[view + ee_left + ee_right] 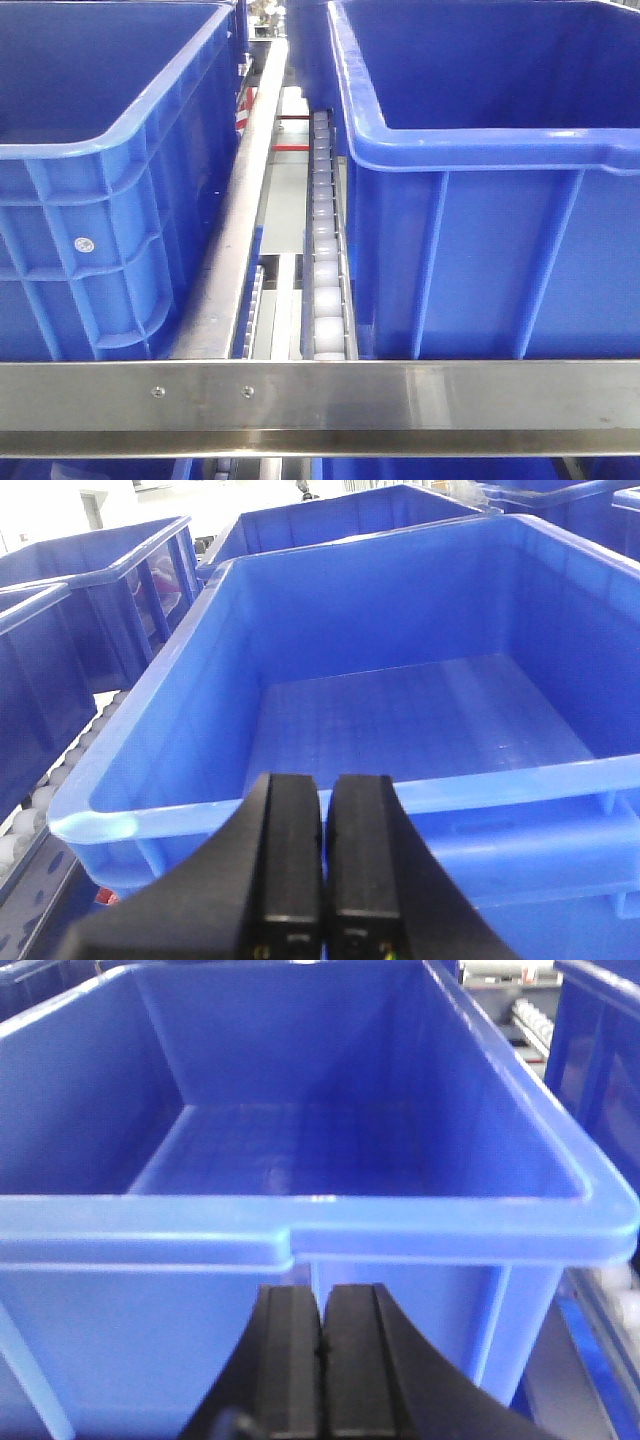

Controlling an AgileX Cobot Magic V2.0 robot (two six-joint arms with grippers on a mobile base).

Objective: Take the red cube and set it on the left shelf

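The red cube is out of view in every frame. The left shelf shows in the front view as a steel front rail (pixel 320 405) with two screws, white roller tracks (pixel 325 270) and two large blue crates (pixel 100 180) (pixel 500 200). In the left wrist view my left gripper (pixel 327 785) is shut with nothing in it, just short of the near rim of an empty blue crate (pixel 400 710). My right gripper (pixel 322 1295) is also shut and empty, in front of the near wall of another empty blue crate (pixel 300 1150).
More blue crates (pixel 90 590) stand behind and to the left in the left wrist view, with white rollers (pixel 40 790) below them. A steel divider rail (pixel 240 220) runs between the two crates in the front view. Rollers (pixel 615 1300) show at the right of the right wrist view.
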